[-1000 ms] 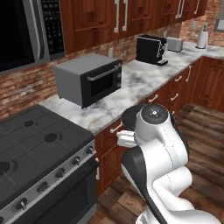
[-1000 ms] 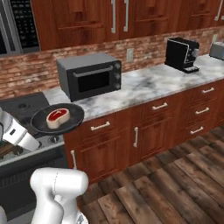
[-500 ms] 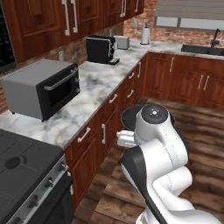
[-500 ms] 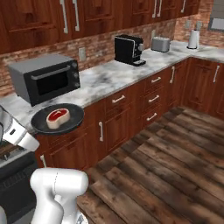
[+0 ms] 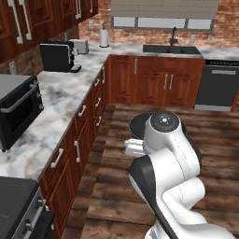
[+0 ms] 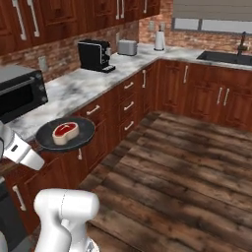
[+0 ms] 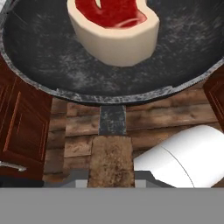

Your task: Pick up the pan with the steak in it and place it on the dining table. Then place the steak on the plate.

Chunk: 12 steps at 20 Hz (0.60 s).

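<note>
My gripper [image 7: 111, 178] is shut on the brown wooden handle [image 7: 111, 159] of the black pan [image 7: 52, 52], which hangs level above the wood floor. The steak [image 7: 114, 30], red on top with a pale fat rim, lies inside the pan. In the right base view the pan [image 6: 78, 139] with the steak [image 6: 65, 133] floats in front of the lower cabinets at the left. From the left base camera, a slice of the pan [image 5: 138, 125] shows behind my arm's upper joint. The dining table and the plate are out of view.
An L-shaped marble counter [image 5: 70, 88] over red-brown cabinets carries a microwave [image 5: 16, 109], a coffee machine [image 5: 57, 56] and a toaster [image 6: 127, 47]. A sink [image 5: 170, 48] and dishwasher [image 5: 218, 86] line the far wall. Open wood floor [image 6: 182, 172] spreads to the right.
Both base views have swung along the counter towards the sink corner, so the base has turned. The pan with the steak stays in the same place relative to the arm.
</note>
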Available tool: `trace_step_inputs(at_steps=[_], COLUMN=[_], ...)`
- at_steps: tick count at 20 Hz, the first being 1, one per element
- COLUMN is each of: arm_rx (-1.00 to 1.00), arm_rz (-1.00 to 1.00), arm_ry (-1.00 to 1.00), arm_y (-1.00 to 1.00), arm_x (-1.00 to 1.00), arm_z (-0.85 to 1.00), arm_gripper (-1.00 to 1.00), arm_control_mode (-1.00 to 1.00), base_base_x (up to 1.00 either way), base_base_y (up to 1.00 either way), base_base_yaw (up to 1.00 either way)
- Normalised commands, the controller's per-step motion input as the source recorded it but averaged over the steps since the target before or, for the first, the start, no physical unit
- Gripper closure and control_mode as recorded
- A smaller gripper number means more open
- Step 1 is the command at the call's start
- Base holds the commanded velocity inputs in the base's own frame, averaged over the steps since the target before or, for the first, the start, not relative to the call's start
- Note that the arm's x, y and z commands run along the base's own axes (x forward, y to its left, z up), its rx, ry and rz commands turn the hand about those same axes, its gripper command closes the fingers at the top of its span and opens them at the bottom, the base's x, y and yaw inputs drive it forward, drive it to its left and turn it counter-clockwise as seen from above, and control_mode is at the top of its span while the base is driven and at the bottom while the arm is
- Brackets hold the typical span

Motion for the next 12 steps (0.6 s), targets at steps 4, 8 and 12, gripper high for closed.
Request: trace_step_inputs(at_steps=[4, 8, 12], arm_rx=[0.0, 0.0, 0.0], arm_rz=[0.0, 0.0, 0.0], arm_ry=[0.0, 0.0, 0.0], arm_y=[0.0, 0.0, 0.0], arm_x=[0.0, 0.0, 0.0], arm_z=[0.0, 0.0, 0.0], arm_gripper=[1.0, 1.0, 1.0], arm_control_mode=[1.0, 1.0, 1.0], base_base_x=[-0.08, -0.07, -0.05], base_base_y=[-0.19, -0.16, -0.15], base_base_yaw=[-0.41, -0.42, -0.43])
